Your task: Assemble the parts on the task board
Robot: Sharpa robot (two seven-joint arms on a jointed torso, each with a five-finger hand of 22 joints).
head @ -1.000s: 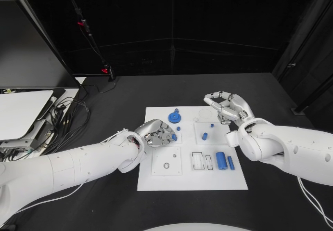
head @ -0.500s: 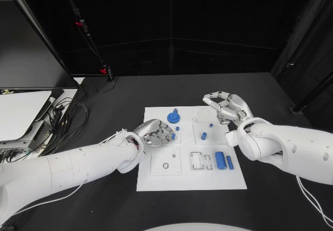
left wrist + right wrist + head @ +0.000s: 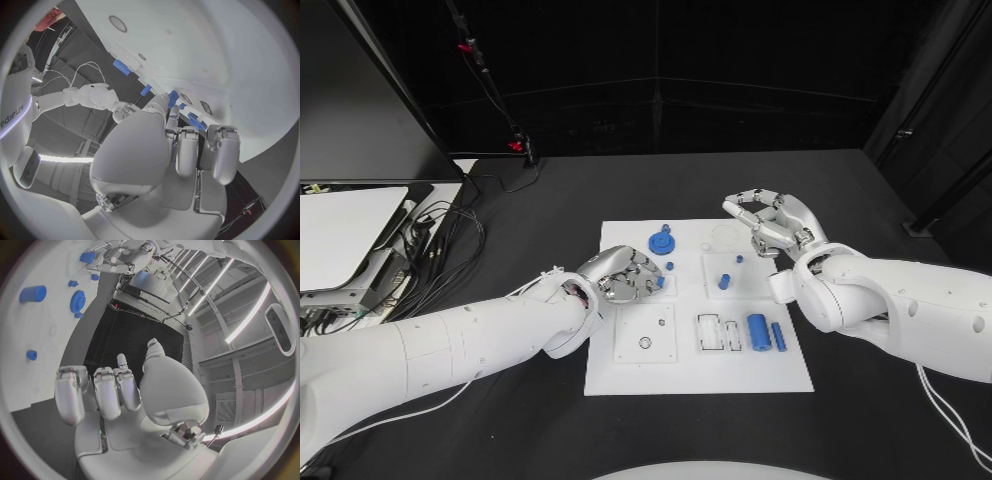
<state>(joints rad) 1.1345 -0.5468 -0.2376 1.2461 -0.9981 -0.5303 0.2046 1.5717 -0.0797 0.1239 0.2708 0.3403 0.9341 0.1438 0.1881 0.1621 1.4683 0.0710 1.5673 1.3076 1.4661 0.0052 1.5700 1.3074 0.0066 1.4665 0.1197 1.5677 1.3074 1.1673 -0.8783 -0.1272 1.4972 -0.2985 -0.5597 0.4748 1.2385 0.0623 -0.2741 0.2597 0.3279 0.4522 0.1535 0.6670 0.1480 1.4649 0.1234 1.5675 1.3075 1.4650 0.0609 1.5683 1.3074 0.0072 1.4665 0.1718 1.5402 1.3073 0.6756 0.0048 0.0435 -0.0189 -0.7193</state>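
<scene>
The white task board (image 3: 697, 372) lies mid-table. On it are a blue gear (image 3: 662, 241), a short peg (image 3: 671, 266), a standing peg (image 3: 726, 282), a blue cylinder (image 3: 759, 332) and a slim bar (image 3: 779, 337). My left hand (image 3: 625, 275) hovers over the board's left half, its fingertips pinching a small blue part (image 3: 661, 284), seen again as the blue part (image 3: 173, 96) at the thumb tip. My right hand (image 3: 770, 226) hangs over the far right corner, fingers (image 3: 106, 390) curled in with nothing in them. The right wrist view shows the gear (image 3: 78, 299) and cylinder (image 3: 32, 293).
Empty outlined recesses (image 3: 720, 333) and a small ring (image 3: 645, 344) mark the board's near half. A tangle of cables (image 3: 437, 250) and a white panel (image 3: 343, 225) lie off to the left. Black tabletop surrounds the board.
The left hand has stayed where it was with the blue part. The right hand has stayed put.
</scene>
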